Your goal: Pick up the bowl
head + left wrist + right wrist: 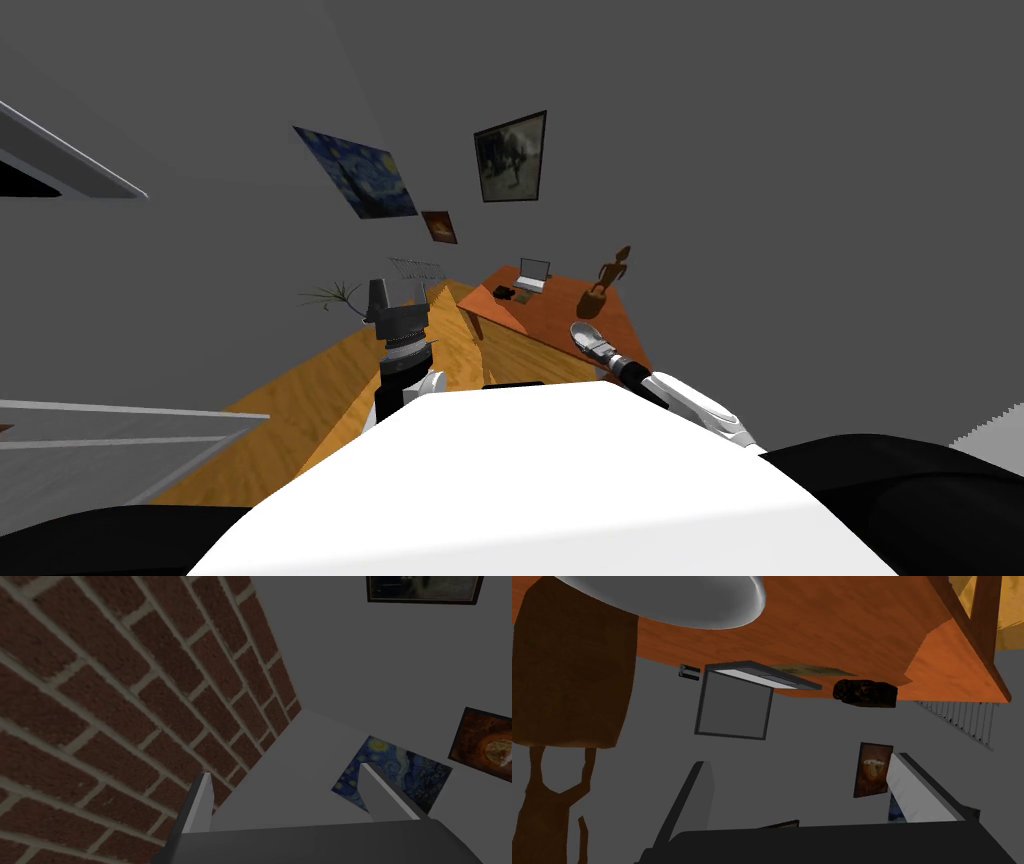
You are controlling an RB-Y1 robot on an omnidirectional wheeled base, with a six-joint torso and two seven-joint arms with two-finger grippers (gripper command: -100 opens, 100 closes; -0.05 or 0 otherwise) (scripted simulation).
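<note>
1. Our left gripper (286, 769) is held up on our left over the wooden floor, its fingers parted with nothing between them.
2. Ahead, an orange-brown table (560, 310) carries an open laptop (532, 275) and a brown wooden figure (612, 270).
3. The grey bowl (662, 601) sits on that table, just beside the figure's base.
4. Our right gripper (799, 760) faces the table with its fingers spread and empty, apart from the bowl.

Dim, uneven light, with brighter patches on the table and floor; walls splay toward the head view's corners.

Bowl (662, 601): plain grey, smooth, round; sits on orange-brown table (837, 621), near dark brown figure (567, 676).
</note>
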